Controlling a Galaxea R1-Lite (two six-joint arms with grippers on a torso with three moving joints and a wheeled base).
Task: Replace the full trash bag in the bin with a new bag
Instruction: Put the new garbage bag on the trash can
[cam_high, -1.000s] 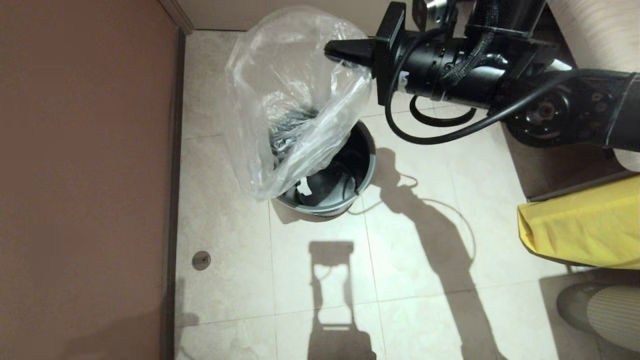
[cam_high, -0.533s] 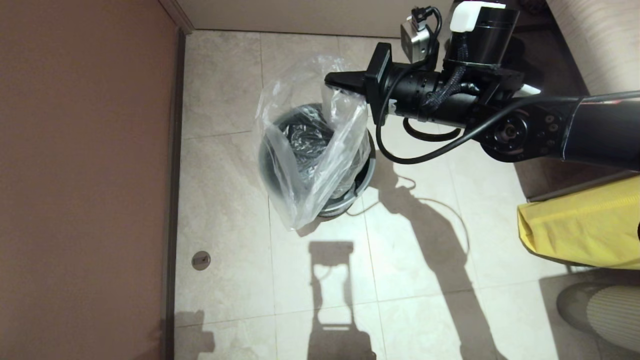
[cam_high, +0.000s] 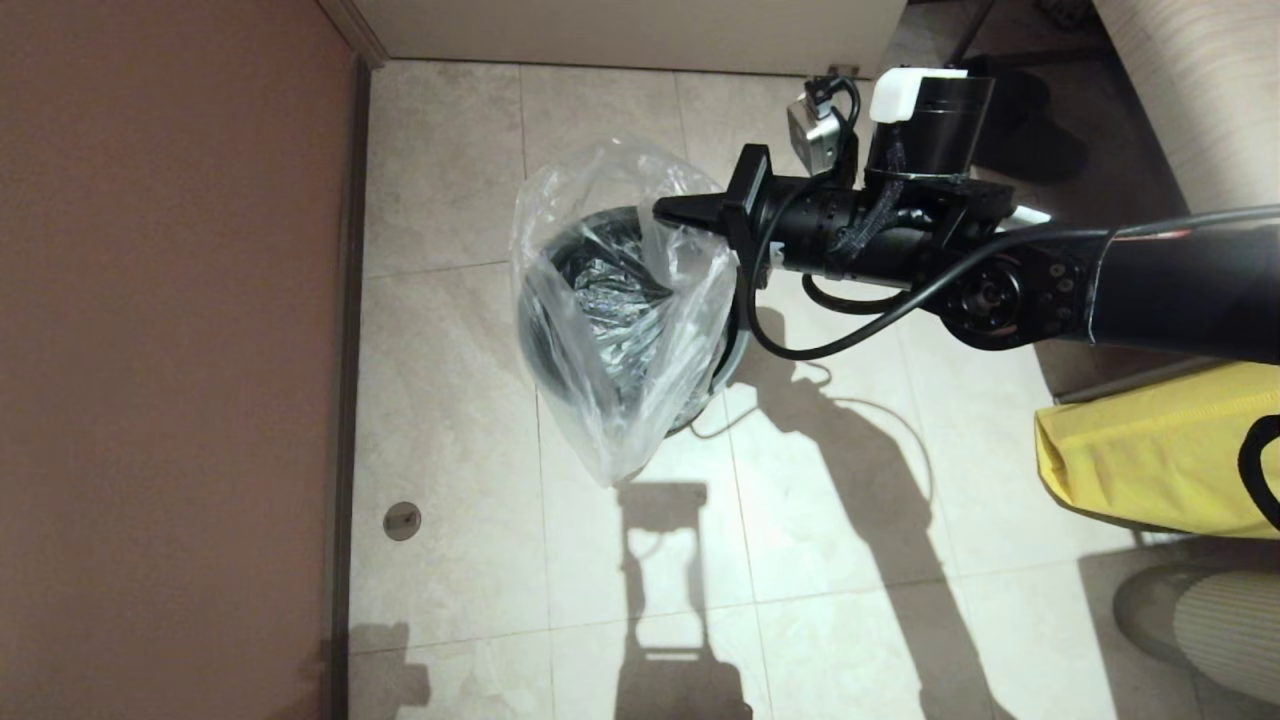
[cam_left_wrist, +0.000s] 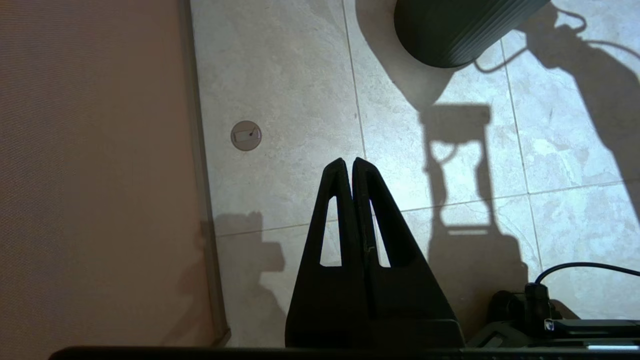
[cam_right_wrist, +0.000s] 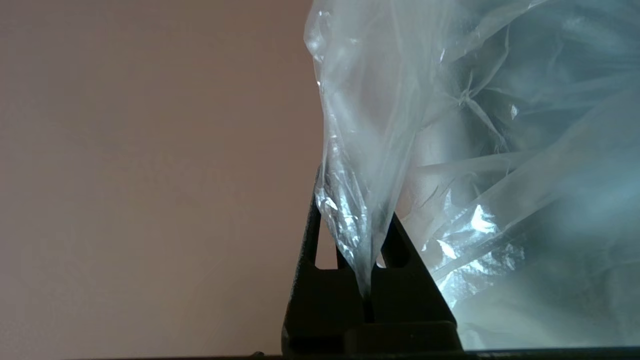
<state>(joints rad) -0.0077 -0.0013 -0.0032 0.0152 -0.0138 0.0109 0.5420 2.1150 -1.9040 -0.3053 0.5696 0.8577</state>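
Yellow sack (cam_high: 1160, 460), round floor plate (cam_high: 402, 520)

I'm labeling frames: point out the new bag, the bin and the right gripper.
new bag (cam_high: 620, 400), head view, crinkled side.
bin (cam_left_wrist: 465, 30), left wrist view, ribbed wall.
right gripper (cam_high: 672, 210), head view, fingertips pinching bag.

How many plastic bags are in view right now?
2: a thin clear plastic bag hanging from the right gripper over the round dark grey bin; a yellow sack at far right. Others may be hidden.

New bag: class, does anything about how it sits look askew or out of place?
Yes. The new bag, pinched by the right gripper, drapes over the bin; its bottom tip hangs outside the near rim.
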